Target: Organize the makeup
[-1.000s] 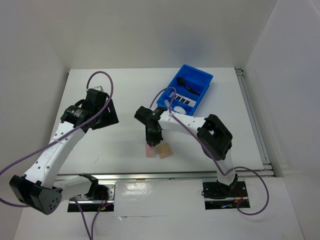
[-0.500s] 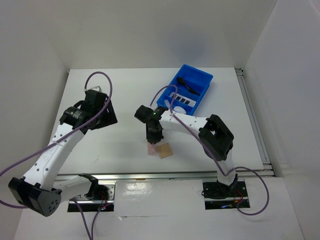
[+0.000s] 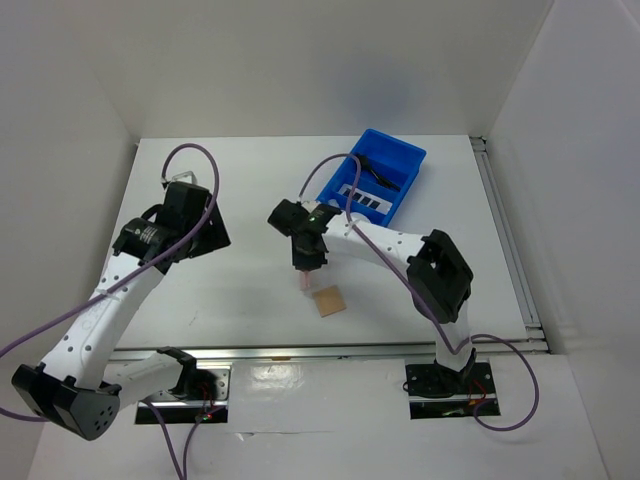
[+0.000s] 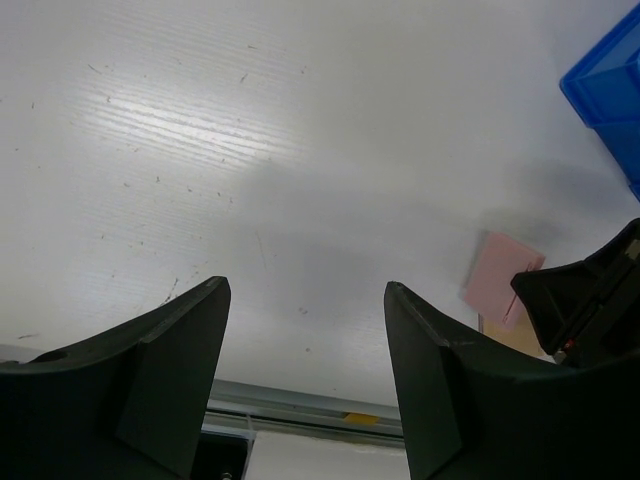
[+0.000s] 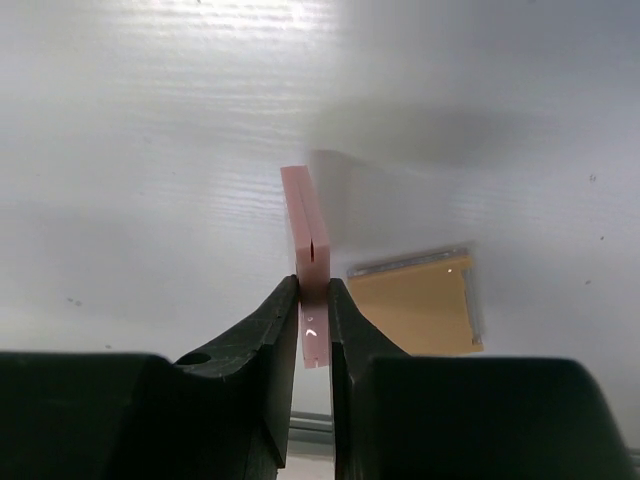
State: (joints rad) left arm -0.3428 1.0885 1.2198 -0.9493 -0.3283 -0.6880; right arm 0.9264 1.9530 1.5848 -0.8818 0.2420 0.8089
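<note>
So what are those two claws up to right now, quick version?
Right claw shut on pink pad, held on edge above table. Left claw open, empty. Tan pad flat on table nearby. Nothing blocking way to blue tray.

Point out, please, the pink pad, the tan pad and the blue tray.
pink pad [image 5: 298,215], right wrist view, narrow edge above the fingers.
tan pad [image 5: 415,300], right wrist view, centre of its face.
blue tray [image 3: 411,183], top external view, right wall.

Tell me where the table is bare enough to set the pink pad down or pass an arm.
Bare: the table strip between the left gripper and right gripper, the far strip left of the blue tray, and the stretch to its right. Crowded: around the tan pad, close by the held pink pad, and inside the tray.
</note>
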